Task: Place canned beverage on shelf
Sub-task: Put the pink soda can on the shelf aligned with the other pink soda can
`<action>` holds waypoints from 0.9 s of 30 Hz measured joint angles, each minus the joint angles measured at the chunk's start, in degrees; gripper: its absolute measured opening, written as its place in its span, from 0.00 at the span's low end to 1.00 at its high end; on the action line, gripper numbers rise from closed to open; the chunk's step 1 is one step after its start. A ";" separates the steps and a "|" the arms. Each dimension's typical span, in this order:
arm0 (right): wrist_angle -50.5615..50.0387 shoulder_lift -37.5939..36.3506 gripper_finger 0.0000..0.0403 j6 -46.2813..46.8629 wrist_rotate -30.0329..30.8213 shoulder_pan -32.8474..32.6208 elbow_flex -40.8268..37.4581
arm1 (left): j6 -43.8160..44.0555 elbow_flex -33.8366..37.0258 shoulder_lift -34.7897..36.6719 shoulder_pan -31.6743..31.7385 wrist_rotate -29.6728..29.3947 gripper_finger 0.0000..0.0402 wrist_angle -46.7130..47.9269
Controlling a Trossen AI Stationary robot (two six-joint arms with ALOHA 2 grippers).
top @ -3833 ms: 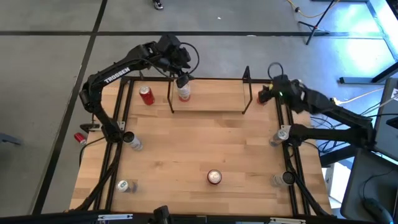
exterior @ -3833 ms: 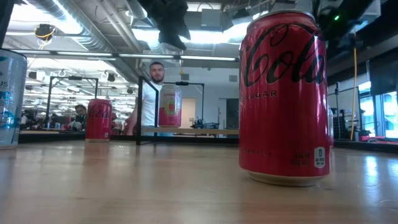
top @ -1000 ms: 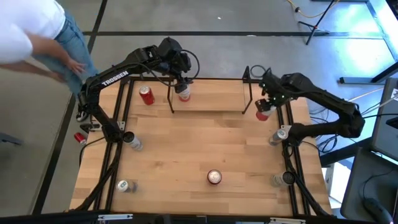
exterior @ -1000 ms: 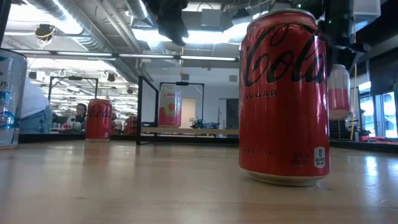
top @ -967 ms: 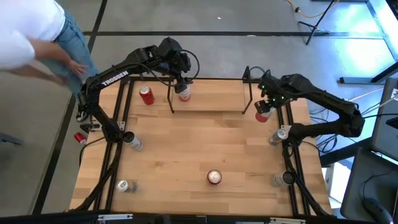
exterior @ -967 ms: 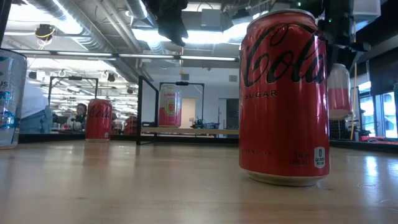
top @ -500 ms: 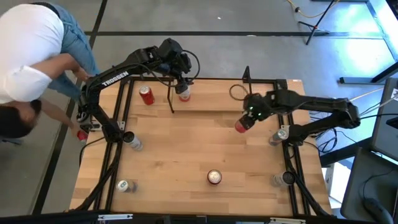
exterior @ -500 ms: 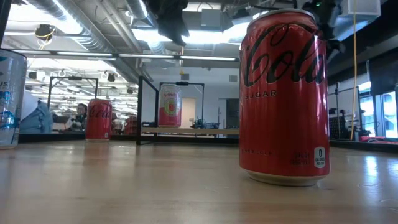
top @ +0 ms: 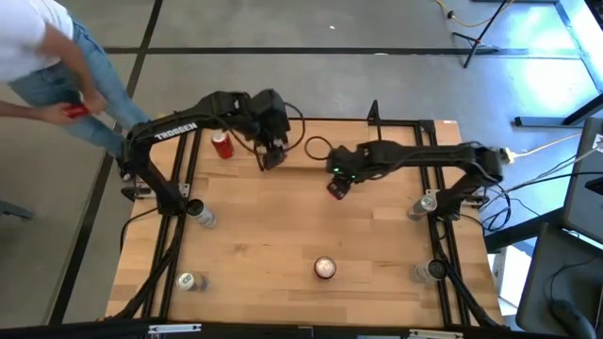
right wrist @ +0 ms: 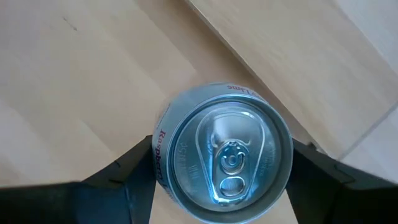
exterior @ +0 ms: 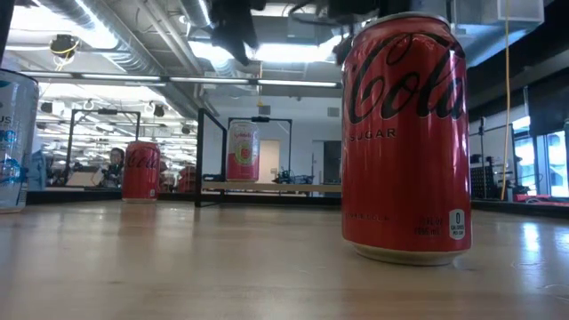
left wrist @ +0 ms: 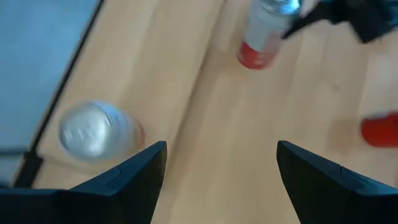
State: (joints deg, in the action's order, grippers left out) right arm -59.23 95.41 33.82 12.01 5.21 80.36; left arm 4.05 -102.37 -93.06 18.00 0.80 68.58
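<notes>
The light-wood plank table (top: pixel 283 245) with black rails is the biggest thing under me. At its far edge stands the low light-wood shelf with thin black rod frames (top: pixel 311 155). A pink-and-white can (exterior: pixel 243 151) is standing on that board near its left frame, seen plainly in the low view.

My right gripper (top: pixel 339 181) reaches across in front of the shelf's middle, clamped from both sides on a silver-topped red-and-white beverage can (right wrist: pixel 225 158), held upright with its pull tab facing my wrist camera. The can hangs just past the shelf's front edge, not yet over the board.

My left gripper (top: pixel 271 155) hovers over the shelf's left end, fingers (left wrist: pixel 134 171) spread apart and empty.

Smaller things: a red cola can (top: pixel 222 144) left of the shelf, and another red can (top: pixel 324 268) near the front.

Risks, as I judge them: coming in too low could knock the can's base against the board's front edge and tip it. Drifting left could crowd my other arm or topple the standing can.
</notes>
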 joint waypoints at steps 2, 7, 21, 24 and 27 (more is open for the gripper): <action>1.27 2.15 0.64 -0.02 -0.26 0.00 0.63 | 3.01 0.00 0.82 -2.29 -2.20 0.72 1.99; 5.74 5.39 0.64 0.24 -0.68 -1.23 0.91 | 10.22 0.54 3.49 -8.76 -8.04 0.72 7.26; 9.84 8.55 0.75 -0.22 0.31 -3.50 1.27 | 28.66 13.67 14.04 -19.25 -13.20 0.72 2.30; 9.93 8.55 0.84 -0.23 -1.67 -3.45 1.77 | 30.91 13.77 13.66 -20.08 -13.29 0.72 1.87; 10.15 8.29 0.90 -0.78 -3.17 -3.34 1.90 | 32.34 13.77 13.51 -20.59 -13.25 0.72 -0.14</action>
State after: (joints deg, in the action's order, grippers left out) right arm -49.08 103.70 33.04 8.85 1.87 82.26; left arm 36.40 -88.60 -79.55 -2.59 -12.45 68.44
